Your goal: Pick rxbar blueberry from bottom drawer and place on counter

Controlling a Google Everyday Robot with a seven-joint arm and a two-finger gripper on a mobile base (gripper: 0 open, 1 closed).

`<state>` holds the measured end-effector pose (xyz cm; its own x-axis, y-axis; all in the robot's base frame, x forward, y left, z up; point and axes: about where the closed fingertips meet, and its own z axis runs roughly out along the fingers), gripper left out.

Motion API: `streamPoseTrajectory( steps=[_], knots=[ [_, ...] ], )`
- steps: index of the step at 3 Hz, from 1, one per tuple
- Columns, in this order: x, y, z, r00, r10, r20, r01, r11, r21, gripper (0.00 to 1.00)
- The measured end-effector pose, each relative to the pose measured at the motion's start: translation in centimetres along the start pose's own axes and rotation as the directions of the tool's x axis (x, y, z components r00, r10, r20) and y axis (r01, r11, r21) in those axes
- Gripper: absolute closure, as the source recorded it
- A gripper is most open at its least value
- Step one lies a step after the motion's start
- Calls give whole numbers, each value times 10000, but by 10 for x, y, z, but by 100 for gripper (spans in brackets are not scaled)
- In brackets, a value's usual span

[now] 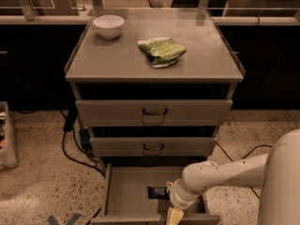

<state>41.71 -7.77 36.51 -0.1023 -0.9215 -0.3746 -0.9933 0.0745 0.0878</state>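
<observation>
Shows, in the camera view, the bottom drawer (129, 191) pulled open, with the rxbar blueberry (158, 192) lying flat on its floor near the middle. Places the gripper (174, 215) low at the drawer's front lip, just beside the bar; it is spread open; cannot tell whether touching the wrapper. Looks like reach done, bar not yet lifted. Leaves the grasp, the raise and the setting down on the counter (201, 67), near the green bag (161, 50) and white bowl (108, 26).

Dim warm light, gripper (174, 215) at bottom drawer (131, 191) front
</observation>
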Motion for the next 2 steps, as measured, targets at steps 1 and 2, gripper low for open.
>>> streamPoseTrajectory(
  steps=[1,2],
  knots=[
    [7,-15,20,9996,-267,59,268,9996,-61,0],
    [9,-49,48,9969,-771,152,774,9968,-201,0]
  ],
)
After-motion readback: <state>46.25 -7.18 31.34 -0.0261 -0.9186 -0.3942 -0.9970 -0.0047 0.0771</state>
